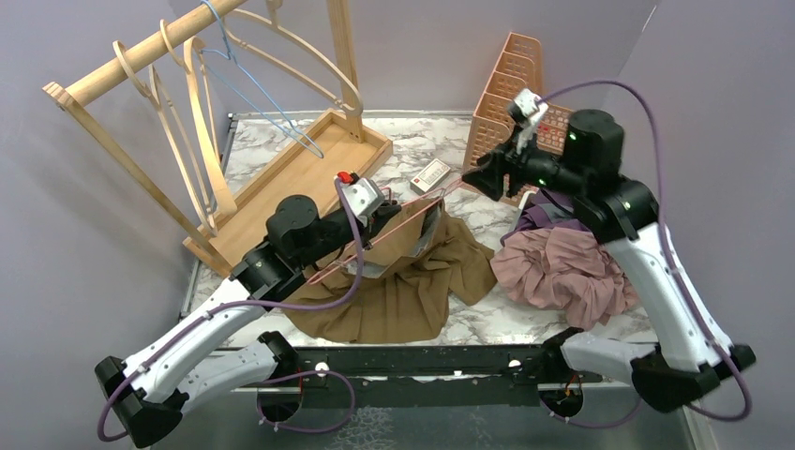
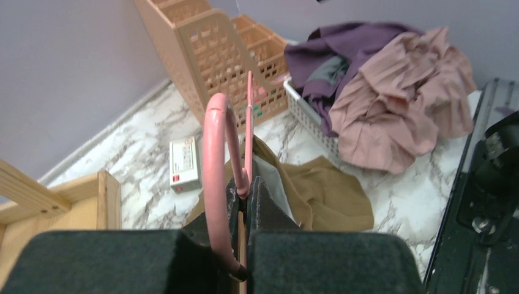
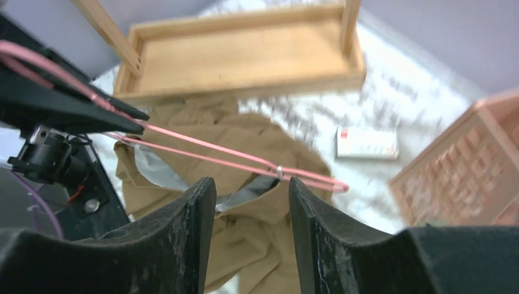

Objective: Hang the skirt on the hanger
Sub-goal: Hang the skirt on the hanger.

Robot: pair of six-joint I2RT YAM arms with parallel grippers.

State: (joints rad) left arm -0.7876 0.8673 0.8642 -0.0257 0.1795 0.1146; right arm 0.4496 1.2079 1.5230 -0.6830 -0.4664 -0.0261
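my left gripper [image 2: 245, 202] clamps tight on the pink hanger [image 2: 214, 153], held above the marble table [image 1: 525, 323]. the tan skirt [image 1: 403, 281] droops from its bar and spills onto the marble. my right gripper [image 3: 251, 184] stands parted, gripping nothing, near the hanger's far end.

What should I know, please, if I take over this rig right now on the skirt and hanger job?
Left gripper: shut on the pink hanger at its hook, holding it above the table.
Right gripper: open, empty, near the hanger's far end.
Brown skirt: waistband raised to that far end, whether fastened I cannot tell; the rest lies on the table.
To do: attach the waistband's other side, check both.
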